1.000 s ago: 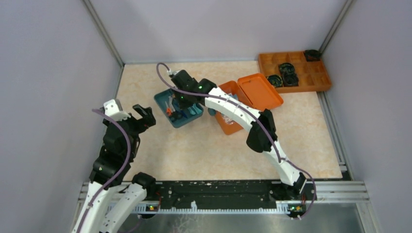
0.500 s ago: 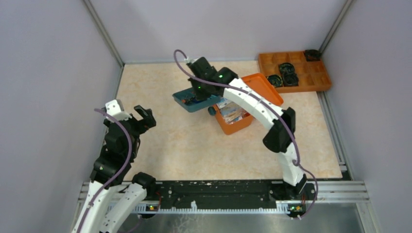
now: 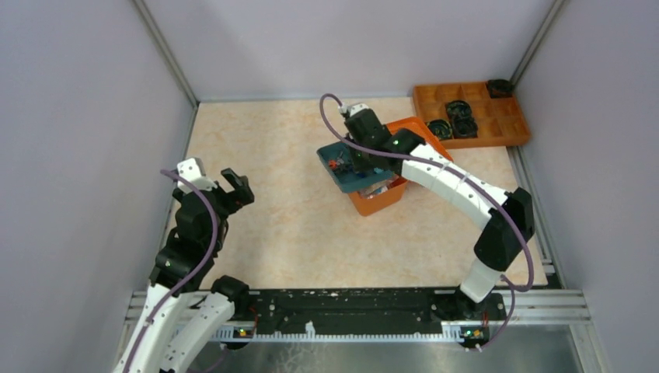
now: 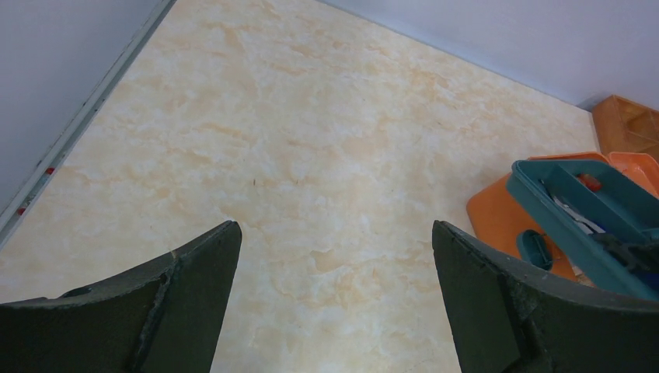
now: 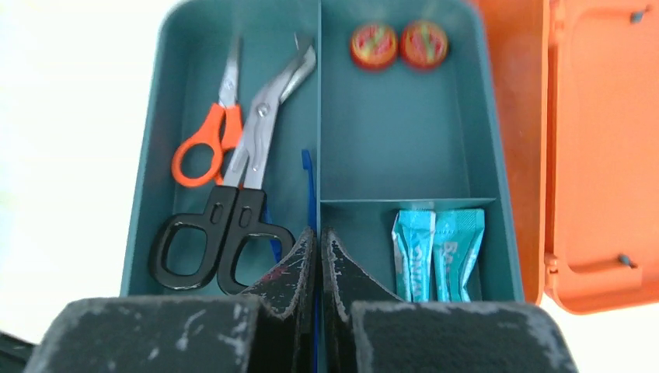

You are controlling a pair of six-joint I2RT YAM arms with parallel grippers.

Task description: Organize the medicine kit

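The medicine kit (image 3: 378, 201) stands open mid-table, its orange lid (image 3: 426, 136) thrown back to the right. My right gripper (image 3: 360, 164) hangs over its left part, shut on the middle divider of a teal compartment tray (image 3: 339, 165). In the right wrist view the gripper (image 5: 319, 235) pinches that divider, and the tray (image 5: 388, 148) holds orange scissors (image 5: 203, 148), black shears (image 5: 224, 233), two round red tins (image 5: 398, 43) and blue sachets (image 5: 437, 249); the kit lid (image 5: 598, 140) lies to the right. My left gripper (image 3: 218, 181) is open and empty at the left, above bare table (image 4: 334, 233).
A flat orange divided tray (image 3: 470, 113) with black items sits at the back right corner. Grey walls close in the table on the left, back and right. From the left wrist the teal tray (image 4: 591, 217) and kit (image 4: 497, 221) show at the far right.
My right gripper has carried the teal tray from the table left of the kit, rightward, to above the kit's open base. The left arm has barely shifted.
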